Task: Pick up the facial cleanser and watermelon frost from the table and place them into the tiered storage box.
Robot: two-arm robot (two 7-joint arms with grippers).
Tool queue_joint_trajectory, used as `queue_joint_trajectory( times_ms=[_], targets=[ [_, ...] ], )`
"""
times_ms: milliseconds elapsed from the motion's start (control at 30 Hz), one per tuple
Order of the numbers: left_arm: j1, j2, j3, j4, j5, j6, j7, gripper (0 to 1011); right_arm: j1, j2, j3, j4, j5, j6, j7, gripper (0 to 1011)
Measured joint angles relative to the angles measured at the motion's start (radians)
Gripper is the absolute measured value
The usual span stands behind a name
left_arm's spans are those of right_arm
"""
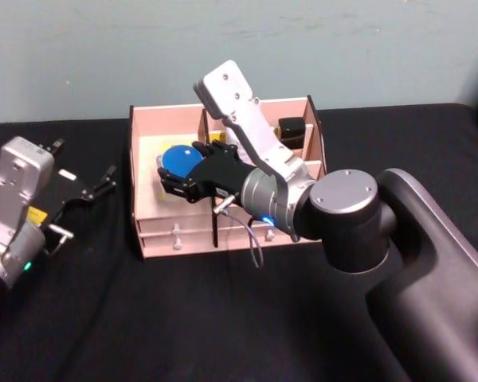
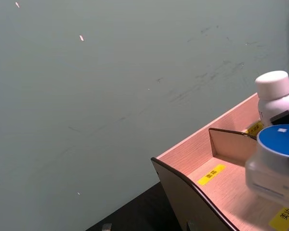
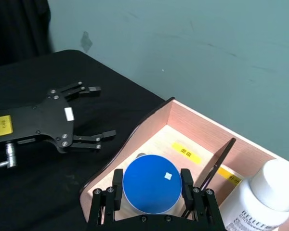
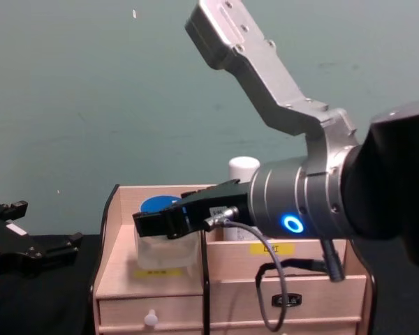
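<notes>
While the jar [image 3: 151,185] sits between the fingers [image 3: 187,182] of my right gripper [image 1: 179,171], pinched at its blue lid, it is low in the left part of the box [image 1: 141,231], so I should let go gently and lift straight up. The cleanser [image 3: 265,199] already stands in the next part, and I must not bump it. My left gripper [image 1: 92,185] rests spread wide on the table [image 1: 143,318] beside the box.

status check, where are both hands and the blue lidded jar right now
Right hand shut on watermelon frost, over tiered storage box left compartment. Left hand open, idle left of box. Facial cleanser already inside box. Nothing in the way.
</notes>
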Motion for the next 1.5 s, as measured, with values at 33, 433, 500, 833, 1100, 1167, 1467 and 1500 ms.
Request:
queue_joint_trajectory(
  times_ms=[33,433,500,833,1100,1167,1467,1500],
  targets=[
    [0.0,0.0,0.0,0.0,0.0,0.0,0.0,1009,0.004,-0.003,0.001,0.006,-0.001,-0.003,-0.001,726],
    [0.0,0.0,0.0,0.0,0.0,0.0,0.0,1010,0.044,-0.041,0.003,0.086,-0.008,-0.03,-0.012,726],
    [0.0,0.0,0.0,0.0,0.0,0.0,0.0,1010,0.048,-0.045,0.003,0.094,-0.009,-0.031,-0.012,726],
    [0.0,0.0,0.0,0.0,0.0,0.0,0.0,1010,0.061,-0.06,0.01,0.133,-0.01,-0.032,-0.018,726],
    [0.0,0.0,0.0,0.0,0.0,0.0,0.0,1010,0.063,-0.063,0.013,0.138,-0.01,-0.029,-0.02,726],
    [0.0,0.0,0.0,0.0,0.0,0.0,0.0,1010,0.063,-0.063,0.013,0.138,-0.01,-0.029,-0.02,726],
    [0.0,0.0,0.0,0.0,0.0,0.0,0.0,1010,0.062,-0.063,0.013,0.138,-0.01,-0.028,-0.02,828],
    [0.0,0.0,0.0,0.0,0.0,0.0,0.0,1010,0.062,-0.063,0.013,0.138,-0.01,-0.028,-0.02,847]
  ],
)
